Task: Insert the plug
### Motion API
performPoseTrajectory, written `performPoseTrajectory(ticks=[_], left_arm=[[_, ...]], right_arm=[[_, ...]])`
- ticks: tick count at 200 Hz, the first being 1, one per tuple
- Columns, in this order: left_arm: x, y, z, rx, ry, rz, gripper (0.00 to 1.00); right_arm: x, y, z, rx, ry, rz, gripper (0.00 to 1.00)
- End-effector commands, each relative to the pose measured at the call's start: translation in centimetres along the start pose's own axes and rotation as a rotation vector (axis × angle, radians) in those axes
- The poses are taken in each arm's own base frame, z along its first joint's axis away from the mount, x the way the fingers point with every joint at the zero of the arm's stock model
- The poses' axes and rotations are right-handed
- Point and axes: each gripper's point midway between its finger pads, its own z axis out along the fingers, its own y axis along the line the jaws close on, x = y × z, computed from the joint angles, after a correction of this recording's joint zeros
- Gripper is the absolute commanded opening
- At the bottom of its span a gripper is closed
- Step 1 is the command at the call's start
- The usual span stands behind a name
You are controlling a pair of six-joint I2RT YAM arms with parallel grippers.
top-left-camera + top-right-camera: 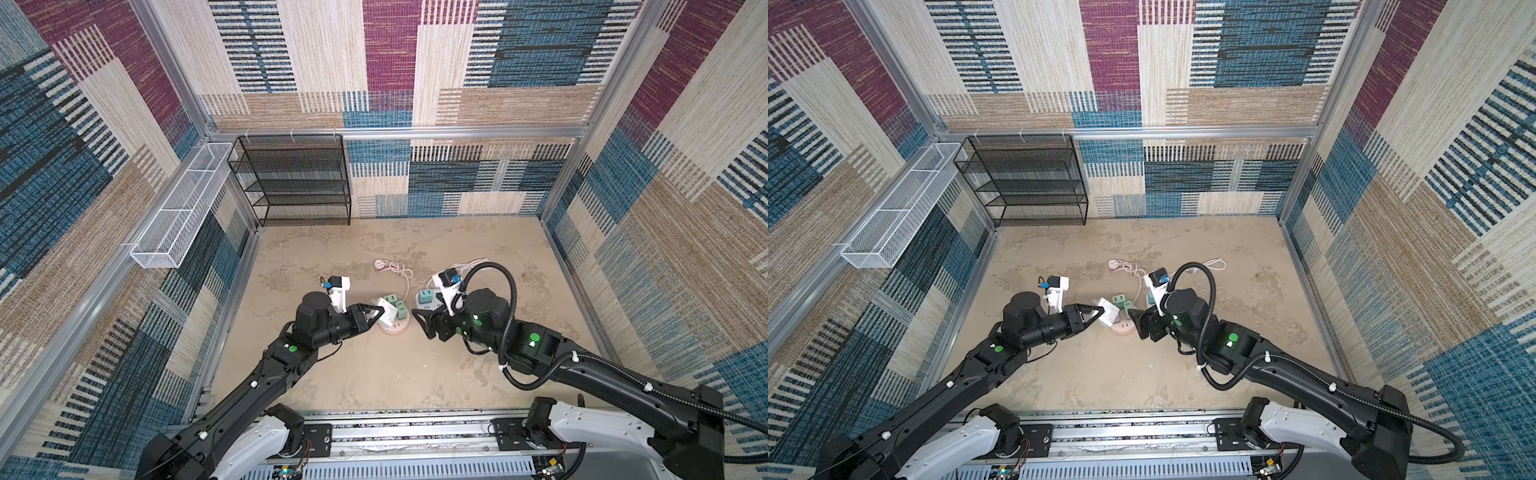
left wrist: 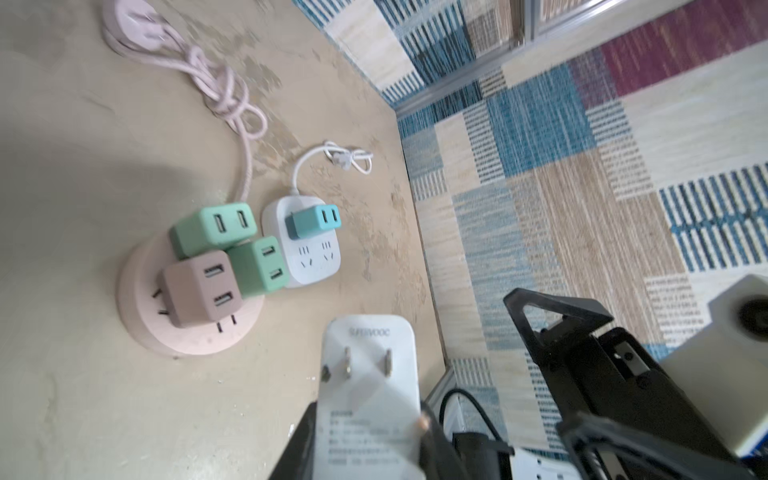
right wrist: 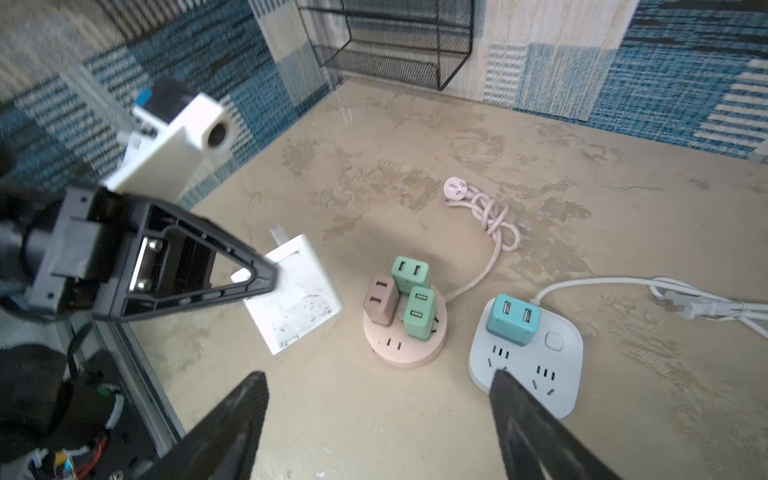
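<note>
1. Gripping the charger (image 1: pixel 388 318) by its white body, the left gripper (image 1: pixel 379 314) has its jaws pinched narrow on it; both top views show this hold (image 1: pixel 1099 314).
2. The charger (image 3: pixel 295 299) hangs tilted just beside the pink socket (image 3: pixel 411 353), on the left arm's side. A strip of bare floor shows between the two in the right wrist view.
3. In both top views the charger (image 1: pixel 1108 316) overlaps the socket's (image 1: pixel 1123 329) edge, so height above it cannot be told there.
4. Two prongs (image 2: pixel 347 365) stick out past the fingertips (image 2: pixel 299 440) and face the left wrist camera.
5. The socket (image 2: pixel 187 332) carries two green cubes (image 3: pixel 409 272) and a brown cube (image 3: pixel 380 299); a two-slot outlet (image 3: pixel 393 344) on its rim is bare.
6. The right gripper (image 3: pixel 378 376) stands wide apart, holding nothing, on the socket's opposite side from the charger, with its tips toward the socket (image 1: pixel 419 322).
7. A white strip (image 3: pixel 557 374) lies just beside the socket on the right arm's side, with a teal cube (image 3: pixel 513 318) plugged in.
8. A knotted pink cord (image 3: pixel 494 224) runs from the socket toward the far wall.
</note>
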Motion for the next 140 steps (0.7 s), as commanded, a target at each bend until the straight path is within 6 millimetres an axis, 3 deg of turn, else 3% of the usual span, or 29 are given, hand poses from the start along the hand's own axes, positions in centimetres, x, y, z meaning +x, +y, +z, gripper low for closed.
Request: performPoseTrajectory(ticks=[1, 66, 112, 140], left_arm=[[-2.8, -2.1, -1.0, 0.124, -0.117, -0.064, 0.00], [-6.0, -7.4, -0.8, 0.450, -0.172, -0.173, 0.00], [-6.6, -12.6, -1.0, 0.713, -0.101, -0.179, 0.00], [-6.0, -14.1, 0.1, 0.764, -0.065, -0.192, 0.00]], right_arm=[[-2.6, 0.3, -0.2, -0.077, -0.074, 0.246, 0.82], [-6.1, 3.5, -0.9, -0.430, -0.106, 0.567, 0.75], [-5.8, 2.7, -0.7, -0.440, -0.104, 0.659, 0.62], [-5.6, 1.8, -1.0, -0.442, -0.130, 0.725, 0.55]])
